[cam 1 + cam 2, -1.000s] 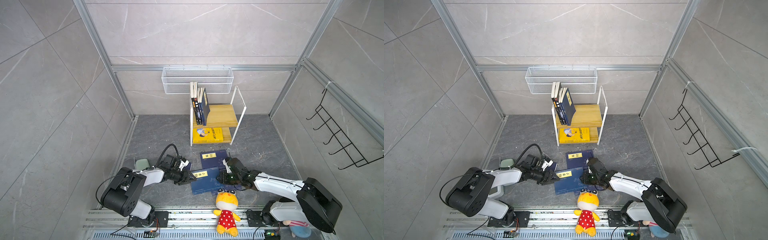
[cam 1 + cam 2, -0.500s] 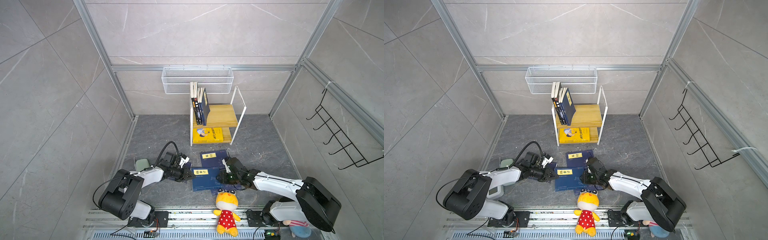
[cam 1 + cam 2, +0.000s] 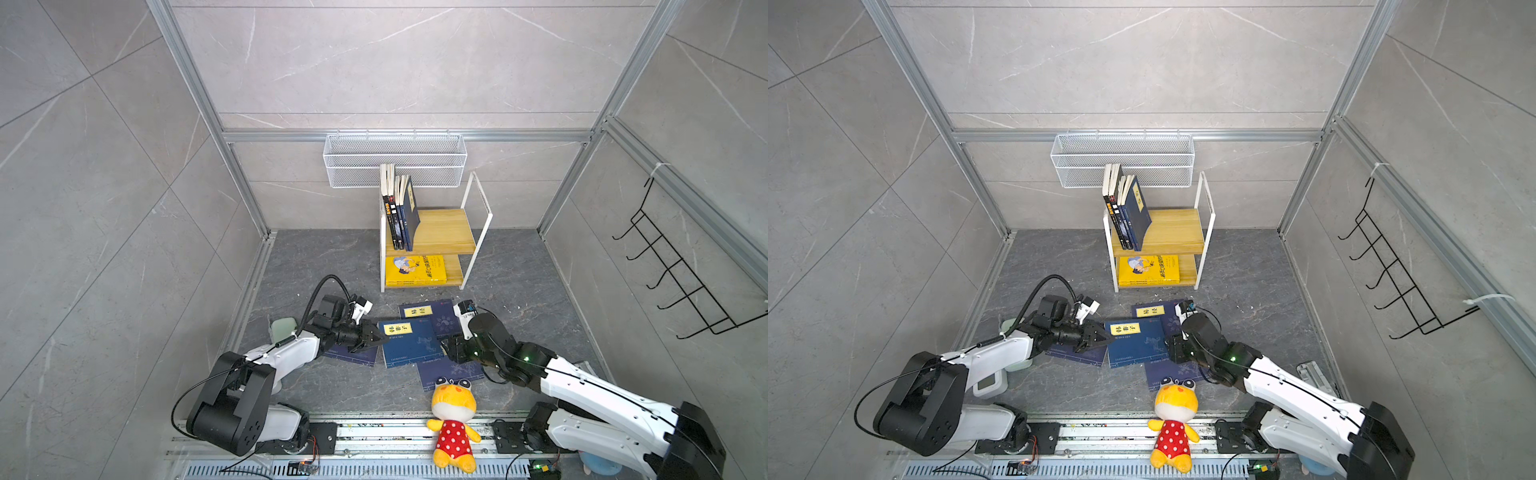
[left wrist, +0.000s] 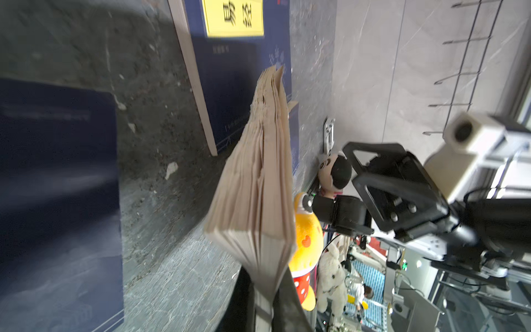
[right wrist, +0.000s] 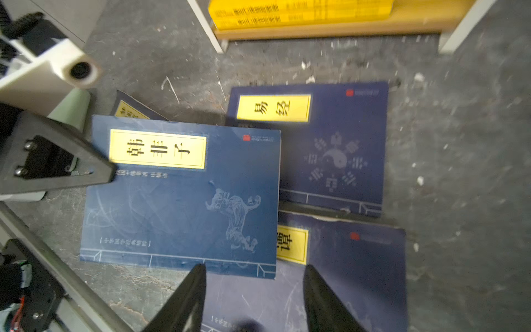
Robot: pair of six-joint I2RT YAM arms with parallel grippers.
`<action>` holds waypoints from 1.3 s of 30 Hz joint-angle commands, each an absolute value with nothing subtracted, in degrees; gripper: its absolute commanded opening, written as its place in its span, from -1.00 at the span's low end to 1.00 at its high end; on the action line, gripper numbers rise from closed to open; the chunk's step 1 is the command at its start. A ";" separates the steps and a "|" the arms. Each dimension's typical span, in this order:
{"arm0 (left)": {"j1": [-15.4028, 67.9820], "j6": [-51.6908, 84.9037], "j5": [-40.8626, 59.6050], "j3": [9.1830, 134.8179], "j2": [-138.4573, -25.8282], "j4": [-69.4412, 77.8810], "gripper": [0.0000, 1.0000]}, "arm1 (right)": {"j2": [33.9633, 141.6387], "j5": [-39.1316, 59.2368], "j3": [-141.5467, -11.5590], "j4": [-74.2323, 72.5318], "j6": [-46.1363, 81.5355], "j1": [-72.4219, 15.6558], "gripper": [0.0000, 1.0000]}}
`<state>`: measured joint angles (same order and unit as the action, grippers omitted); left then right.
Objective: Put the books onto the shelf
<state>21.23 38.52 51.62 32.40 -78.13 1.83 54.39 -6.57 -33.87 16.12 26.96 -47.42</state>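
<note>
Several navy books with yellow labels lie on the floor in front of the shelf [image 3: 440, 232] [image 3: 1177, 232]. My left gripper [image 3: 376, 336] [image 3: 1102, 334] [image 4: 265, 304] is shut on the left edge of the middle book [image 3: 411, 345] [image 3: 1136, 343] [image 5: 184, 195], whose pages [image 4: 258, 186] fan out from the jaws. My right gripper [image 5: 254, 270] stands open just above the front book [image 3: 449, 370] [image 5: 344, 273], holding nothing; in both top views its wrist hides the jaws. Upright books [image 3: 399, 208] lean on the top board, and a yellow book [image 3: 415, 270] lies on the lower board.
A yellow plush toy [image 3: 453, 415] lies at the front rail. Another navy book [image 3: 432, 318] lies behind the middle one, and one more [image 3: 353, 357] under the left gripper. A white wire basket [image 3: 395, 162] hangs on the back wall, a black hook rack [image 3: 673, 274] on the right wall.
My left gripper has closed on the middle book's left edge, and that edge has shifted a little toward the shelf. The right gripper's jaws have spread wider.
</note>
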 commanded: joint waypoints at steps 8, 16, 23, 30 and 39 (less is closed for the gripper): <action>18.08 41.79 59.09 37.50 -75.52 1.45 -1.00 | 53.82 -25.80 -33.46 9.20 1.63 -63.51 0.25; 16.26 41.18 61.80 37.92 -73.84 -0.26 -1.00 | 69.03 -43.37 -35.02 -1.20 -22.43 -74.10 0.36; 16.13 40.95 63.62 37.35 -72.08 -0.58 -1.00 | 75.30 -45.93 -34.89 -10.83 -32.91 -75.67 0.37; 16.00 40.75 64.51 37.00 -71.73 -0.83 -1.00 | 79.24 -46.18 -34.53 -19.91 -39.42 -75.94 0.26; 15.69 39.20 64.61 37.56 -71.81 -2.79 -1.00 | 80.43 -50.07 -33.60 -27.96 -47.15 -76.03 -0.89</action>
<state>15.73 41.01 61.28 36.10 -73.43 -1.72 79.70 -46.28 -33.45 -21.12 -43.53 -76.01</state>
